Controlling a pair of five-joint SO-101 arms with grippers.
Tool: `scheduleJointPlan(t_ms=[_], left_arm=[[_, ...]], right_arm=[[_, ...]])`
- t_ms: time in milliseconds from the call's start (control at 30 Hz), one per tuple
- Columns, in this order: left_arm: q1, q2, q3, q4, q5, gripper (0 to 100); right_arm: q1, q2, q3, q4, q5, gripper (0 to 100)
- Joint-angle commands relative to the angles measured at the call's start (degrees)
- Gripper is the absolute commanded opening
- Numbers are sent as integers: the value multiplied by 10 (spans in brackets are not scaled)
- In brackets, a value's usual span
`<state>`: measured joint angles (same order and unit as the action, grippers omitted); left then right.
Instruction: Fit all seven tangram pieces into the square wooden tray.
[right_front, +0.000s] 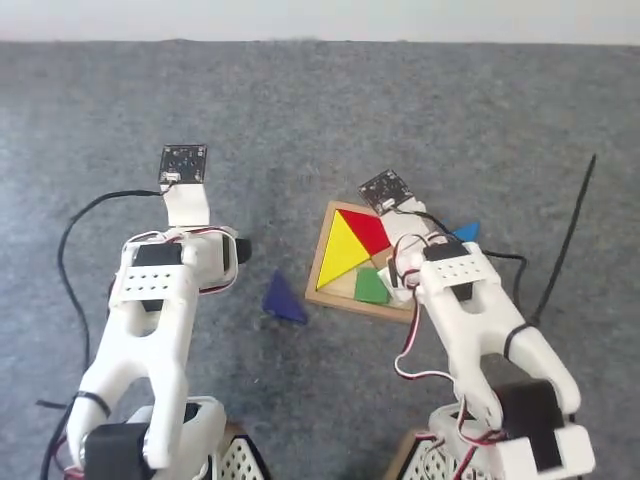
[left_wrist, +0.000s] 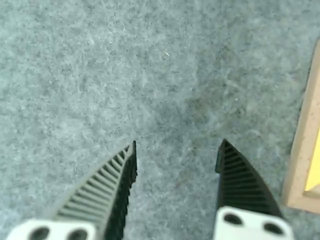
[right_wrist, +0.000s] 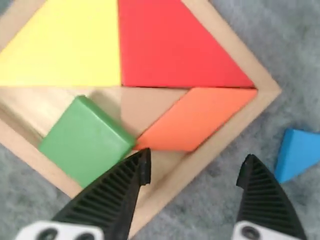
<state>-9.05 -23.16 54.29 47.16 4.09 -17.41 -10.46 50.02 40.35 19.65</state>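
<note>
- In tray (right_wrist: 267, 92): yellow triangle (right_wrist: 70, 45), red triangle (right_wrist: 170, 45), orange parallelogram (right_wrist: 197, 117), green square (right_wrist: 82, 140).
- Outside, near tray: blue triangle (right_wrist: 300, 152), navy triangle (right_front: 284, 300).
- Left gripper (left_wrist: 177, 150), right gripper (right_wrist: 195, 162): jaws apart, empty.

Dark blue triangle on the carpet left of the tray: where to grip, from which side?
Probably from straight above: the dark blue triangle seems to lie flat on the carpet, apart from the tray. Pinch across its wide end, on the two slanting edges; the pointed tip would likely slip out.
</note>
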Motion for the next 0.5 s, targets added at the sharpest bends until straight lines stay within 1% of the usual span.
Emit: scheduleJointPlan(t_ms=[0, 333, 467], left_arm=[[-4, -18, -3, -9, 5, 256], [-4, -18, -3, -9, 5, 256], [-4, -18, -3, -9, 5, 256]], right_arm=[[-17, 11, -39, -12, -3, 296], [-29, 29, -71, -32, -6, 296], [-46, 28, -76, -34, -18, 296]])
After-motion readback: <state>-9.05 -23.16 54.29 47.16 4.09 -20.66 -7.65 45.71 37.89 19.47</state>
